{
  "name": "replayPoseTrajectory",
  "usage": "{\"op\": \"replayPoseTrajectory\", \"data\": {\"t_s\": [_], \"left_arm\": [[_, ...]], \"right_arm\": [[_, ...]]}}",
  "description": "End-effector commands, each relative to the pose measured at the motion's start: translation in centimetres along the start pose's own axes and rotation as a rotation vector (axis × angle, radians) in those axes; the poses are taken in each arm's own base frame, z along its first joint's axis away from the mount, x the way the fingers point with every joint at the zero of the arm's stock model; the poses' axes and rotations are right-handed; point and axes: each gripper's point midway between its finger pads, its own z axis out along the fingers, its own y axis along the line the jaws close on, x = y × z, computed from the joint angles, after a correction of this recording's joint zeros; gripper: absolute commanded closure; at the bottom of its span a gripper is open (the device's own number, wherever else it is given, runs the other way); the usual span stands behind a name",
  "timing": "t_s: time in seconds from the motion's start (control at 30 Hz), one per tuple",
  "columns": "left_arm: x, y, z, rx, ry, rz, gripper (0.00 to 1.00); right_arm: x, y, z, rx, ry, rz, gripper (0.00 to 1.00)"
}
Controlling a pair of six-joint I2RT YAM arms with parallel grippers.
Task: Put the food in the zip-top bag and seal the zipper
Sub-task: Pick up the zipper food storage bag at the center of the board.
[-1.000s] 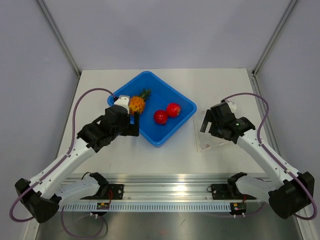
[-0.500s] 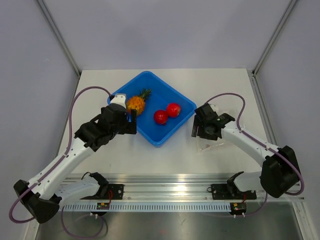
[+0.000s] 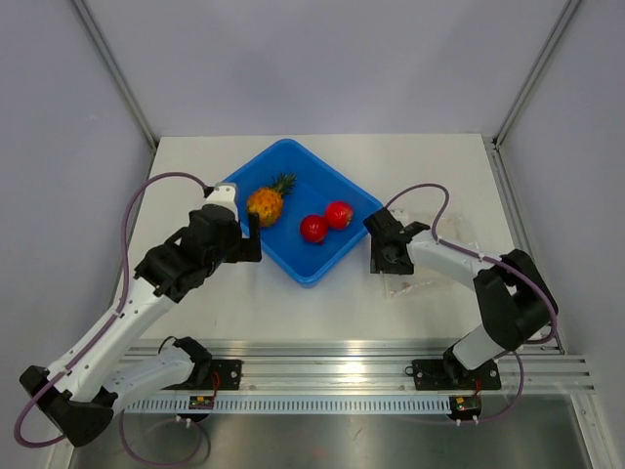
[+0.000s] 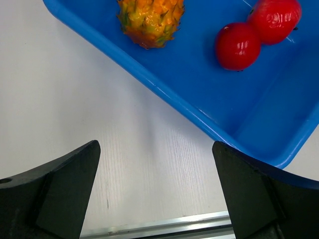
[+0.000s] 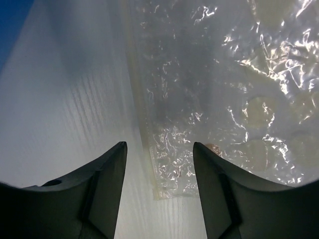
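The right tool (image 5: 158, 149) is released, with its 2 fingers spread low over the near corner of the bag (image 5: 224, 99). The bag lies flat on the surface (image 4: 75, 89), just beside the right side of the tray (image 4: 164, 89). A thicker strip (image 5: 141, 114), probably the zipper, runs along the bag's edge on the tray side. It goes almost straight away from the tool, and its near end lies between the 2 fingers. I think the coming move depends on this: the fingers stand across the strip, so closing them would pinch this edge. I cannot tell if the fingers already touch the plastic.

The left tool (image 4: 155, 164) is also released and holds nothing. It hangs over the bare surface, just outside the near wall of the tray. The pineapple (image 4: 149, 20) lies inside, straight ahead and close to that wall, and the 2 red fruits (image 4: 238, 46) touch each other further to the right. So the left arm is nearer to the food and the right arm to the bag. The white surface looks smooth, and the thin bag may slide on it.
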Motion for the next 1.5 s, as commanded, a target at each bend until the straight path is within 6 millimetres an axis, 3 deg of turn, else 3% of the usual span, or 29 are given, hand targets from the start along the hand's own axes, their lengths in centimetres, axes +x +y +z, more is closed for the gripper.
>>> {"op": "replayPoseTrajectory", "data": {"t_s": [0.0, 0.17, 0.27, 0.37, 0.4, 0.43, 0.6, 0.77, 0.8, 0.9, 1.07, 1.1, 1.2, 1.33, 1.47], "left_arm": [[-1.0, -1.2, 0.3, 0.055, -0.038, -0.029, 0.01], [-1.0, -2.0, 0.4, 0.096, -0.026, -0.01, 0.01], [-1.1, -2.3, 0.3, 0.113, -0.03, -0.013, 0.01], [-1.1, -2.3, 0.3, 0.113, -0.03, -0.008, 0.01], [-1.1, -2.5, 0.3, 0.125, -0.026, -0.003, 0.01], [-1.1, -2.7, 0.3, 0.138, -0.021, 0.003, 0.01], [-0.6, -4.3, -0.2, 0.224, 0.017, -0.008, 0.01], [-1.2, -7.4, -1.2, 0.376, 0.031, -0.043, 0.01], [-1.3, -8.3, -1.6, 0.412, 0.039, -0.048, 0.01], [-1.4, -11.8, -2.6, 0.519, 0.067, -0.047, 0.02], [-2.5, -18.4, -4.1, 0.741, 0.07, -0.14, 0.08], [-1.8, -20.0, -4.0, 0.78, 0.105, -0.143, 0.08], [-2.5, -23.0, -2.7, 0.82, 0.128, -0.186, 0.08], [-4.0, -25.4, -0.5, 0.807, 0.132, -0.181, 0.07], [-3.7, -27.7, 0.9, 0.823, 0.196, -0.18, 0.07]], "right_arm": [[-1.7, 0.4, 0.4, 0.039, -0.072, -0.058, 0.38], [-1.5, 0.5, 1.2, 0.063, -0.07, -0.047, 0.47], [-1.3, 0.1, 1.5, 0.087, -0.077, -0.021, 0.58], [-1.2, -0.5, 1.2, 0.101, -0.091, -0.005, 0.8], [-1.3, -0.6, 1.0, 0.104, -0.096, 0.001, 0.98], [-1.4, -0.7, 0.8, 0.105, -0.099, 0.009, 1.0], [-1.5, -1.6, -1.4, 0.105, -0.116, 0.018, 1.0], [-3.2, -2.0, -7.9, -0.058, -0.255, 0.084, 1.0], [-3.8, -2.2, -9.8, -0.101, -0.304, 0.101, 1.0], [-4.1, -2.5, -13.0, -0.167, -0.345, 0.119, 1.0], [-3.7, -2.7, -16.1, -0.24, -0.345, 0.127, 1.0], [-3.8, -2.8, -17.0, -0.268, -0.367, 0.137, 1.0], [-3.8, -2.8, -18.6, -0.323, -0.395, 0.151, 1.0], [-3.1, -3.2, -20.1, -0.366, -0.407, 0.155, 1.0], [-2.2, -3.0, -20.9, -0.415, -0.386, 0.154, 1.0]]}}
